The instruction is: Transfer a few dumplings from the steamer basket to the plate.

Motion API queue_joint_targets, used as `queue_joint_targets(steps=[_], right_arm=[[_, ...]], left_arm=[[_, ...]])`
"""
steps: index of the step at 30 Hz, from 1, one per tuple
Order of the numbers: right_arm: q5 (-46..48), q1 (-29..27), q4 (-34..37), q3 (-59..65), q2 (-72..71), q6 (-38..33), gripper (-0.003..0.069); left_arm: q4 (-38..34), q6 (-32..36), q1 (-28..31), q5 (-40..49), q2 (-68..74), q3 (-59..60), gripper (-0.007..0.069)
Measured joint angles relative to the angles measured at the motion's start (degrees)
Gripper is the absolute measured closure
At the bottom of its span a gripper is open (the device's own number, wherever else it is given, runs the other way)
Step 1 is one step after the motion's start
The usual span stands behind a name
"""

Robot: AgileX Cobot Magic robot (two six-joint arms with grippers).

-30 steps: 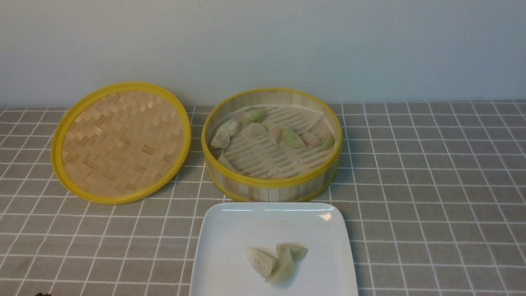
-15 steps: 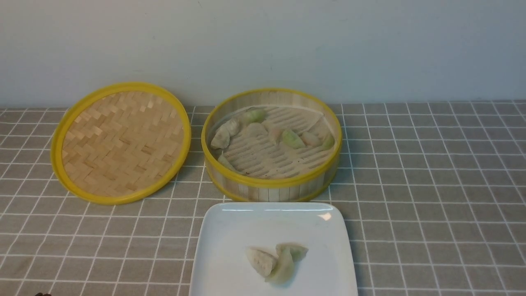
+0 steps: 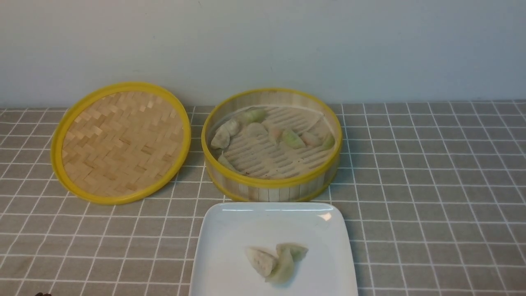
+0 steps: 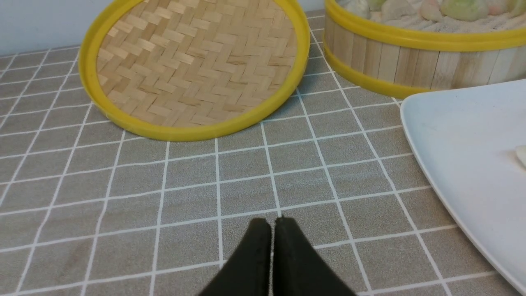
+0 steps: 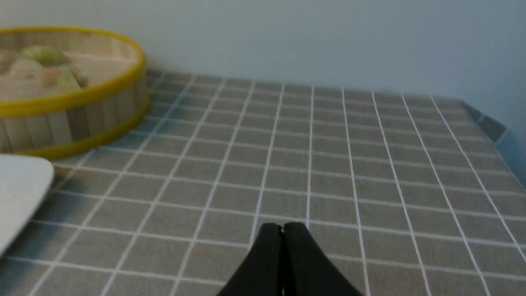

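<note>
Front view, change: nothing has shifted over the last second; the dumplings on the plate (image 3: 274, 260) and those in the steamer basket (image 3: 271, 144) lie exactly as they did, and neither of my arms has come into this view.
Front view, meaning: a small clump of dumplings (image 3: 274, 259) already sits on the plate and several more (image 3: 293, 139) are left in the basket; I judge the transfer done or paused, though my right arm is still moving.
Front view, surroundings: the woven lid (image 3: 121, 142) leans against the wall beside the basket, and the checked cloth of the table (image 3: 431, 185) carries nothing else.
Left wrist view, jaws: my left jaws (image 4: 272, 224) are pressed together, pinching nothing, low over the cloth.
Left wrist view, places: the lid (image 4: 193, 65) lies ahead of them, the basket (image 4: 411, 57) ahead toward my right, the plate edge (image 4: 460, 139) just beside them on that side.
Right wrist view, jaws: my right jaws (image 5: 282, 228) are likewise pressed together and hold nothing.
Right wrist view, places: the basket (image 5: 74, 111) stands ahead toward my left, a plate corner (image 5: 20, 185) nearer on that side.
In the way: nothing lies between either pair of jaws and the basket; only its upright wall must be cleared from above.
</note>
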Motion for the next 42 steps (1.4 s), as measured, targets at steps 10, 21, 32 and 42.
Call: queue_joint_targets(steps=[10, 21, 32, 42], right_arm=[[-0.2, -1.1, -0.1, 0.0, -0.4, 0.1, 0.0673], [-0.2, -1.1, -0.1, 0.0, -0.4, 0.1, 0.0673], [-0.2, -1.1, -0.1, 0.0, -0.5, 0.1, 0.0673], [-0.2, -1.1, -0.1, 0.0, -0.5, 0.1, 0.0673]], left_arm=[[0.0, 0.0, 0.0, 0.0, 0.0, 0.0, 0.0629], [0.0, 0.0, 0.0, 0.0, 0.0, 0.0, 0.0629], [0.0, 0.0, 0.0, 0.0, 0.0, 0.0, 0.0629], [0.0, 0.0, 0.0, 0.0, 0.0, 0.0, 0.0629]])
